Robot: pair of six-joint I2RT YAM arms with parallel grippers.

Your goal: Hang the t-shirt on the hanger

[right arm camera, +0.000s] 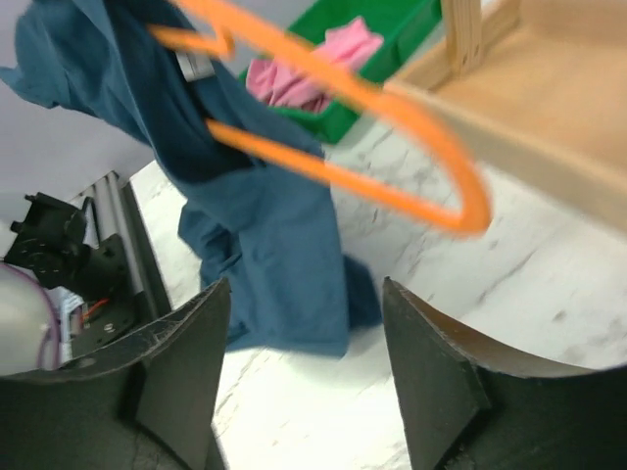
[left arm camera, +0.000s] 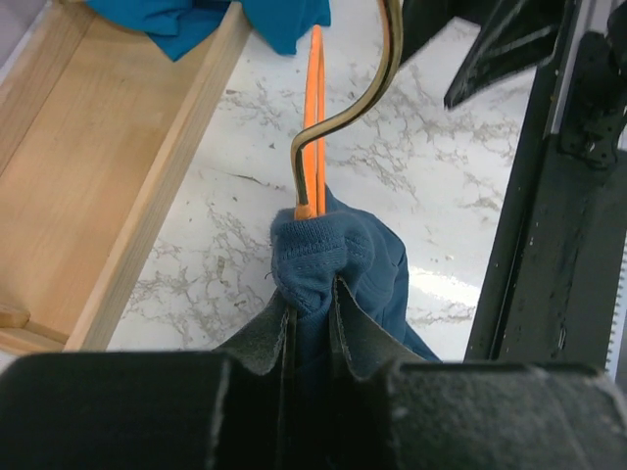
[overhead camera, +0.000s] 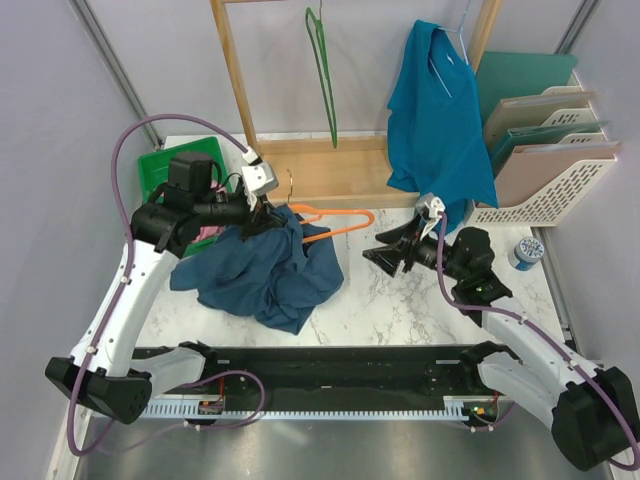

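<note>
The left gripper [overhead camera: 262,220] has its jaws clamped on a bunched fold of the t-shirt [overhead camera: 265,270]. The fold bulges just past the fingertips, and the rest of the cloth hangs below the jaws in a heap on the table [overhead camera: 400,310]. Straight ahead of those jaws, touching the pinched fold, the hanger [overhead camera: 335,222] comes out of the cloth, with its metal hook [left arm camera: 394,34] curving beyond it. The hanger's free end points toward the right gripper [overhead camera: 372,250], whose jaws stand apart with nothing between them. The orange end sits ahead of and above them, not touching. Farther beyond those jaws are a green bin [right arm camera: 392,34] and a pink garment [right arm camera: 323,64].
</note>
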